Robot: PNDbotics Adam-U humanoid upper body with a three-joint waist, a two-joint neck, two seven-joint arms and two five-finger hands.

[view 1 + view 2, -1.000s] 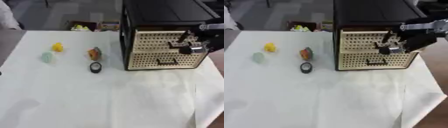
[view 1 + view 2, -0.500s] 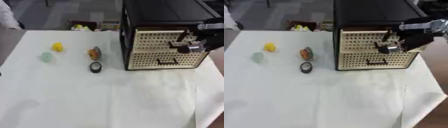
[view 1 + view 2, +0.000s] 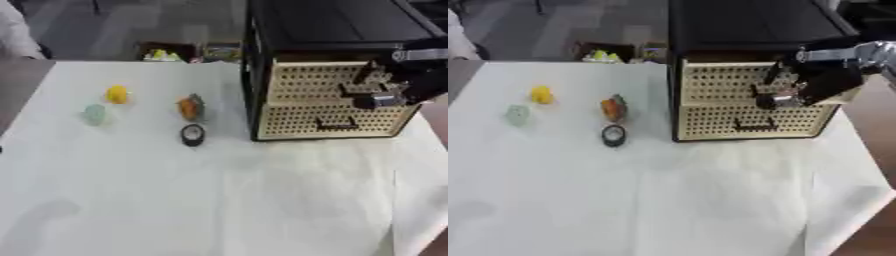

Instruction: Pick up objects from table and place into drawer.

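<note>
Nothing is stowed yet: my right hand [image 3: 802, 90] is at the upper drawer [image 3: 741, 82] front, fingers curled apparently on its handle, while the yellow [image 3: 116, 94], pale green [image 3: 94, 114], orange [image 3: 190, 107] and round black [image 3: 192, 134] objects wait on the table [image 3: 219, 200].

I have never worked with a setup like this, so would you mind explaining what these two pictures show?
Both pictures come from a stereo camera in a humanoid robot's head, looking down at a white-covered table. The two eyes see nearly the same scene. On the right, the robot's black right hand is at the front of a perforated drawer cabinet, by the upper drawer; whether it grips a handle is unclear. The lower drawer is closed. To the left lie four small things: a yellow object, a pale green object, an orange object and a black round object. The left hand is out of view.
</note>
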